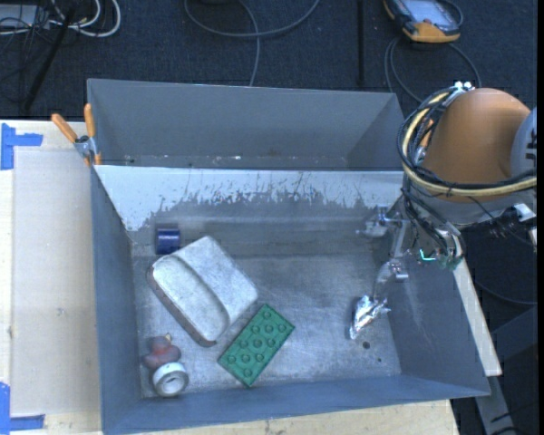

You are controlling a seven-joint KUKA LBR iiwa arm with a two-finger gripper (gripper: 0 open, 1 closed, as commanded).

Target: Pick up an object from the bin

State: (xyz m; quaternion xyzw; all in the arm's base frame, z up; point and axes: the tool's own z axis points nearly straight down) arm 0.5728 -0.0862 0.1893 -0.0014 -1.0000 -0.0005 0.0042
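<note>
- Hanging low over the right part of the grey bin, the gripper sits just above bare floor.
- Gripper state: cannot tell whether open or closed.
- Nearest thing: green studded plate, flat on the floor at front centre, well apart from the gripper, toward the view's left.
- Grey-white oblong pad lies just beside the plate, further left.
- Small blue cylinder behind the pad; tape roll and a reddish piece in the front-left corner.
</note>
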